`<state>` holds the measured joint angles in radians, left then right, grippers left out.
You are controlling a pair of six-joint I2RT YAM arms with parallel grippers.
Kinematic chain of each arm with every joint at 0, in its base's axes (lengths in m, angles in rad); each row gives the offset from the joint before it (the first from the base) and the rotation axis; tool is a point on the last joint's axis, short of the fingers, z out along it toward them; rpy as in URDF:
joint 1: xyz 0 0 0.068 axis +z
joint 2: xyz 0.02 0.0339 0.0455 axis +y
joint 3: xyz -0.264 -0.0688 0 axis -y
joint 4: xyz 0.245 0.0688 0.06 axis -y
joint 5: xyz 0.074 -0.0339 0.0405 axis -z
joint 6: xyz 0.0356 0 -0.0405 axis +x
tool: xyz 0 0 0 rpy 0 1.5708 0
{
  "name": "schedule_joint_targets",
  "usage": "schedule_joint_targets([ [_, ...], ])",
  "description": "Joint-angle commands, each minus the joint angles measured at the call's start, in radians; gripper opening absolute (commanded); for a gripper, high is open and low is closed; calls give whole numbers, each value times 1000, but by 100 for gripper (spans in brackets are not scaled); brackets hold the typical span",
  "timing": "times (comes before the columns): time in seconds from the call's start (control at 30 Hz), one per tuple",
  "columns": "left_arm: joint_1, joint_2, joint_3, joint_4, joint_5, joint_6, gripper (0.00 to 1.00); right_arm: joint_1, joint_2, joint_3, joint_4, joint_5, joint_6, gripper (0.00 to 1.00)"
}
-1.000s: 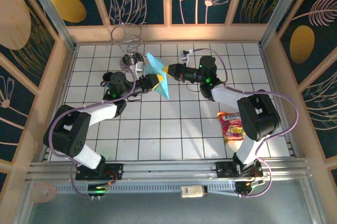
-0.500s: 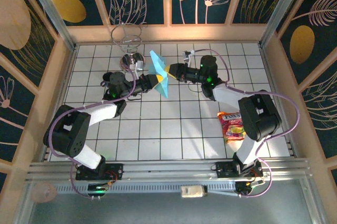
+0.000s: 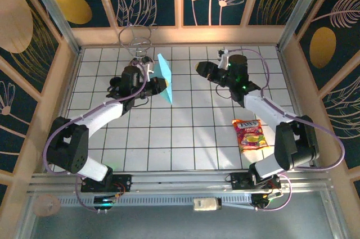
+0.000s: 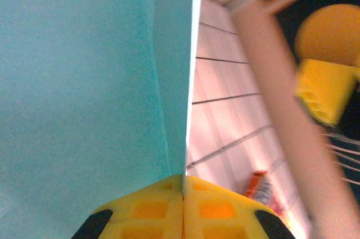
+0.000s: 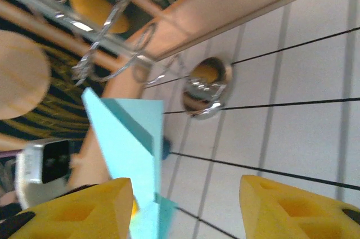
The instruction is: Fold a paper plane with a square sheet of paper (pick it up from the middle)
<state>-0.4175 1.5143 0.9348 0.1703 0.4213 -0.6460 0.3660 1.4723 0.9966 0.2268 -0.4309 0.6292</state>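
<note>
The square sheet of paper is light blue and has a crease. It stands on edge above the far-left tiles. My left gripper (image 3: 159, 86) is shut on its lower edge. In the left wrist view the paper rises out of the closed yellow left gripper (image 4: 183, 181). My right gripper (image 3: 201, 69) hangs open about one tile to the right of the paper, apart from it. In the right wrist view the paper shows in the gap between the fingers of the right gripper (image 5: 185, 194), beyond them and not held.
An orange-red snack packet (image 3: 250, 135) lies on the tiles at the right. A wire stand with a chrome base (image 3: 139, 53) sits by the far wall, just left of the paper. Wooden walls (image 3: 180, 36) close in the tiled floor.
My right gripper let go of the paper, opened and pulled away to the right. My left gripper closed on the paper and now holds it alone, slightly farther left and back.
</note>
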Motion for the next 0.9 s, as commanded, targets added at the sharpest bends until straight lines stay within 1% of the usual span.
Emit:
schedule_joint_targets([
  [0.0,-36,42,127,-377,-343,215,7,-1,-52,9,-142,220,-104,54],
  [0.07,-65,100,198,-497,-526,248,6,0,-73,-1,-165,287,-109,54],
  [0.2,-122,208,304,-644,-830,262,6,-4,-100,-23,-188,368,-105,54],
  [0.33,-195,339,395,-748,-1085,259,6,-18,-109,-37,-210,400,-86,54],
  [0.4,-222,400,431,-789,-1171,248,6,-29,-111,-47,-211,399,-73,53],
  [0.53,-270,497,461,-812,-1284,241,7,-48,-119,-70,-208,390,-49,53],
  [0.6,-288,545,482,-830,-1321,231,7,-54,-123,-79,-206,384,-42,53],
  [0.7,-312,605,508,-841,-1340,224,7,-58,-121,-85,-205,372,-36,53],
  [0.87,-339,678,540,-838,-1320,219,9,-60,-113,-89,-205,361,-28,53],
])
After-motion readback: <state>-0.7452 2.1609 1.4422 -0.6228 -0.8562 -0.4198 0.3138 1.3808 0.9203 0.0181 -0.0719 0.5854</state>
